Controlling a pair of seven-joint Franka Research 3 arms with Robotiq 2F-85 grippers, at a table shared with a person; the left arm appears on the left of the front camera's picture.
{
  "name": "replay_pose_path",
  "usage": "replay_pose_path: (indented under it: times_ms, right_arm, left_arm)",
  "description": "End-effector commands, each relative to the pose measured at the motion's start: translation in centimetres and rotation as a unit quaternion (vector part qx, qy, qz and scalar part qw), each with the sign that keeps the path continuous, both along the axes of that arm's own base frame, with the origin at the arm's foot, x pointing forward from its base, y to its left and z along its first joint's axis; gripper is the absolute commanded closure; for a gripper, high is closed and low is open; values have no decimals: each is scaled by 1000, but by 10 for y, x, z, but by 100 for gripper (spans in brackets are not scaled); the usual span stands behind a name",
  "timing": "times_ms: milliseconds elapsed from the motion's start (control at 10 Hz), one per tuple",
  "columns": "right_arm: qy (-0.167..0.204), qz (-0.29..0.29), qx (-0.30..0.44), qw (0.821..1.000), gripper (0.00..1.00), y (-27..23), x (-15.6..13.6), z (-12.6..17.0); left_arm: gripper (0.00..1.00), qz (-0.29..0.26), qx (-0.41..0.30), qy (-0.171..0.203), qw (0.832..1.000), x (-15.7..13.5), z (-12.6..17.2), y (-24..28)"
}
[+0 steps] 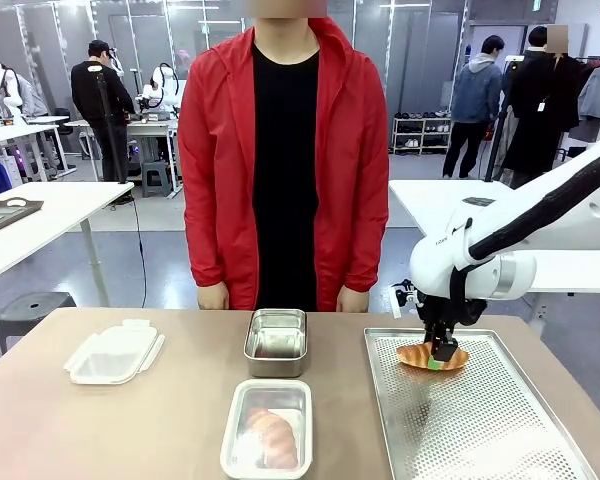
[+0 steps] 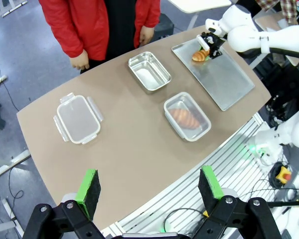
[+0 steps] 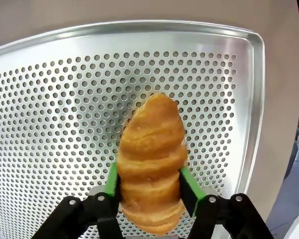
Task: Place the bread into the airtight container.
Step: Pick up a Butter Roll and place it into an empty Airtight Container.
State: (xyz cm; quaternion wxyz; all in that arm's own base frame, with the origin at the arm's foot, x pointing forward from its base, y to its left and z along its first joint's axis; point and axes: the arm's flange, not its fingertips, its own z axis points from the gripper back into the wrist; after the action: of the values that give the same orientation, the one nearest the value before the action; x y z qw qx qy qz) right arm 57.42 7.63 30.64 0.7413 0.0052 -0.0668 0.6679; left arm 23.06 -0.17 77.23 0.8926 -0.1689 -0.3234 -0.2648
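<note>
- The right claw (image 1: 442, 355) pinches a croissant (image 3: 152, 144) at the far end of the tray (image 1: 480, 420).
- The left claw (image 2: 149, 191) hangs spread wide above the table (image 2: 129, 149).

Bright, even light comes from overhead, and shadows on the counter (image 1: 180, 420) are faint and soft. The tray (image 3: 65, 99) has mild glare at 12 o'clock. The bread (image 3: 152, 139) is sharp. The left wrist view bends at its edges.

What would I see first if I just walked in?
Probably the golden croissant, pinched by the green pads of the right gripper over the holey metal tray on the right. Next, the person in the bright red jacket, standing at the far side.
</note>
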Motion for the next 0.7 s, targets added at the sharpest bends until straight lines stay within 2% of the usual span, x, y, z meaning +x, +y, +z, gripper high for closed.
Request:
replay_pose_path:
  times_ms: [0, 200, 600]
  right_arm:
    - [15, -11, -17, 1000, 70, -3, -1, -3]
    - [14, -13, -23, 1000, 90, 1, -2, 6]
    - [-4, -40, -15, 999, 89, 2, -12, 84]
  left_arm:
    - [0, -12, -3, -1, 1000, -1, 0, 0]
    - [0, -12, -3, -1, 1000, -1, 0, 0]
    - [0, -12, -3, -1, 1000, -1, 0, 0]
